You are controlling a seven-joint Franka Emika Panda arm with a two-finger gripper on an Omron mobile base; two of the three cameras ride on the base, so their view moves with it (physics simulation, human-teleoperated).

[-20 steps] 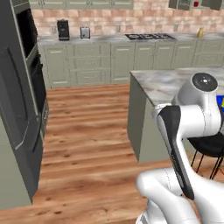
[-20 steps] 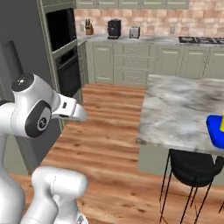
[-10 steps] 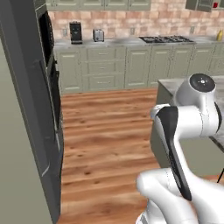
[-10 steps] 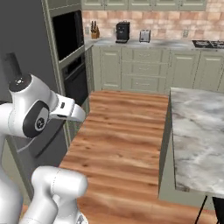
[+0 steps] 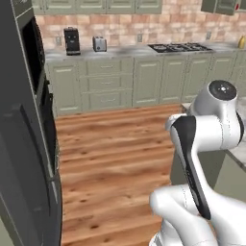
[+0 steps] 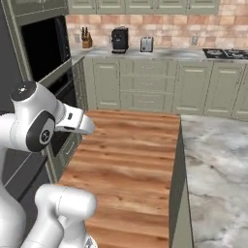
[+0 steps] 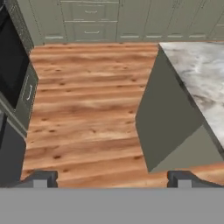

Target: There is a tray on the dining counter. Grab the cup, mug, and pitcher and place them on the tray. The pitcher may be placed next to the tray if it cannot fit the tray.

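My gripper (image 7: 111, 179) is open, its two dark fingertips (image 7: 41, 178) set wide apart with nothing between them, and it hangs high over the wooden floor. The dining counter (image 7: 197, 74) shows as a grey-white marbled top with one corner pointing toward the hand. It also runs along the right of the right base view (image 6: 218, 160). The tray and the mug are out of view. At the far right of the wall counter stands a small yellow thing (image 5: 241, 42), cut by the frame edge. I cannot tell whether it is the cup or the pitcher.
A tall dark oven column (image 6: 43, 53) stands on the left, close to the arm. The wall counter (image 5: 125, 50) carries a coffee machine (image 5: 71, 41), a toaster (image 5: 99, 44) and a gas stove (image 5: 178, 47). Wooden floor (image 7: 87, 96) lies between the oven column and the island.
The whole picture has shifted, so the base has moved. The island has slid to the right, the tray has left the right base view, and the oven column has come nearer. The gripper stays open.
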